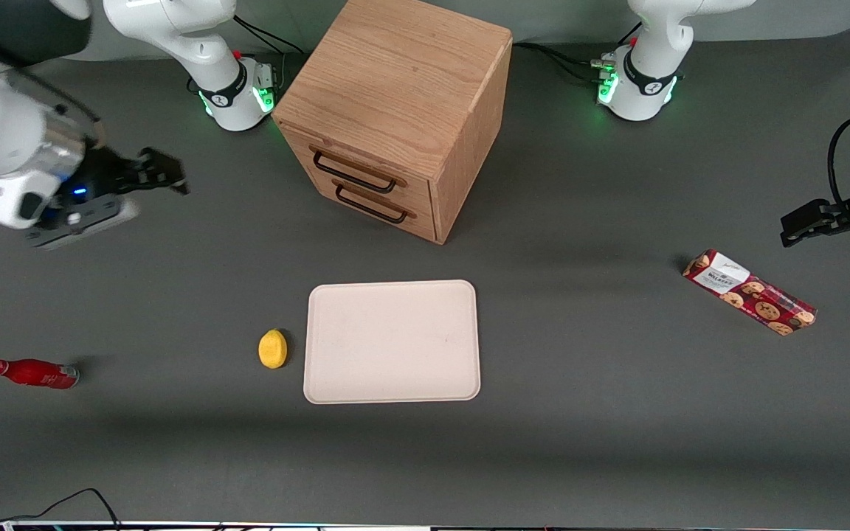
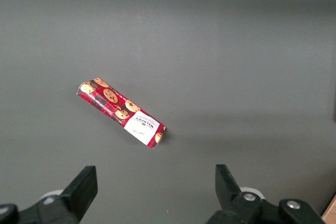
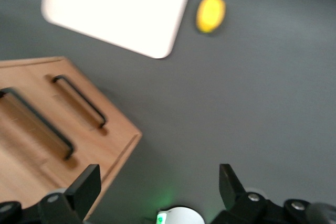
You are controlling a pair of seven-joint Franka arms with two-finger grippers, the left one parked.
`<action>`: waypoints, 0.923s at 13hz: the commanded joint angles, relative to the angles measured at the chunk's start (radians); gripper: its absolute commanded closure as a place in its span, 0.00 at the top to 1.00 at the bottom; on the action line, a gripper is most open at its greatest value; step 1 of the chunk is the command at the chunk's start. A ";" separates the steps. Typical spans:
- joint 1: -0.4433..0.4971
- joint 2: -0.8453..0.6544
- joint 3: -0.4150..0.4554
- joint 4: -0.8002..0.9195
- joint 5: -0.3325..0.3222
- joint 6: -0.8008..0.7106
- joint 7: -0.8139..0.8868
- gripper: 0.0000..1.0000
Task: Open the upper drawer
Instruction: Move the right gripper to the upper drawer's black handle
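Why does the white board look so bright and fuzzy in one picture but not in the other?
In the right wrist view the tray is washed out by glare and smeared, like the lemon and cabinet handles. In the front view the tray looks evenly lit and crisp. The hand hangs open, apart from the upper drawer.

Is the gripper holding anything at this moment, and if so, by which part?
Nothing is held. The gripper is open in the air toward the working arm's end of the table, apart from the upper drawer and its handle.
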 commanded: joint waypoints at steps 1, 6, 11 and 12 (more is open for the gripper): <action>0.109 0.007 -0.025 0.013 0.031 -0.020 -0.017 1.00; 0.134 0.056 -0.001 0.014 0.141 0.041 -0.282 1.00; 0.157 0.097 -0.001 0.011 0.249 0.133 -0.382 1.00; 0.164 0.106 -0.001 0.010 0.247 0.133 -0.380 1.00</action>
